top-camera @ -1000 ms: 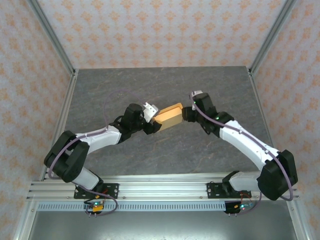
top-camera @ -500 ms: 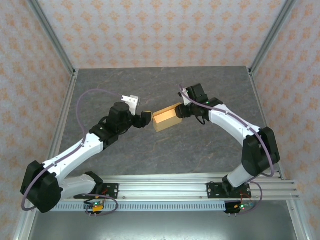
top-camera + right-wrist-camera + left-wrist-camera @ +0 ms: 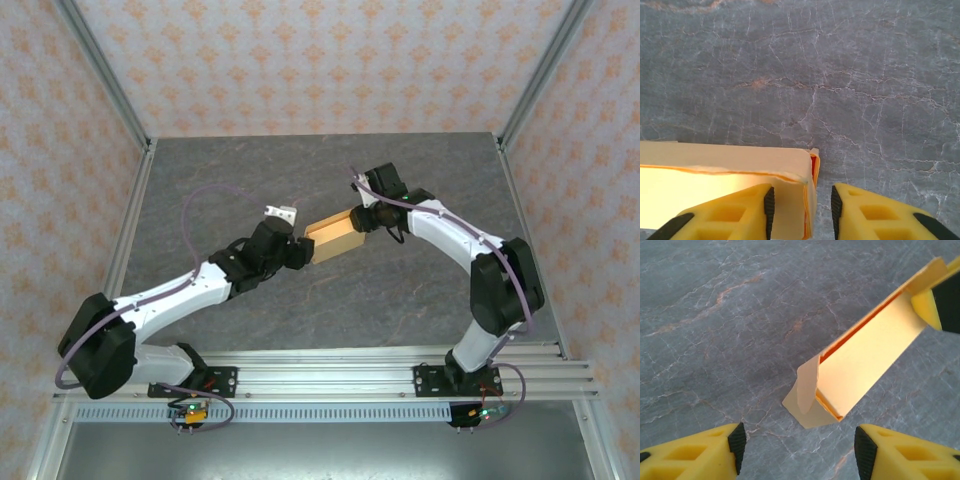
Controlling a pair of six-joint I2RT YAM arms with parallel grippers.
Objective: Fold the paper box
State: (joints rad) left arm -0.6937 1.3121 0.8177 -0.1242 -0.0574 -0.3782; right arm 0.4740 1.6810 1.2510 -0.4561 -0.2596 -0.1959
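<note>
My left gripper (image 3: 796,440) hangs wide open just short of the light orange-tan thin cardboard box (image 3: 865,360), which sits mid-table. My right gripper (image 3: 802,192) is narrow, straddling its far end wall, can't tell if it's biting. I'd push that loose curled end flap (image 3: 807,385) in squarely and gently.

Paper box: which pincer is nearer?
Right. The right pincer straddles one end wall of the paper box, a finger on each side. The left pincer sits open just short of the opposite end, not touching.
</note>
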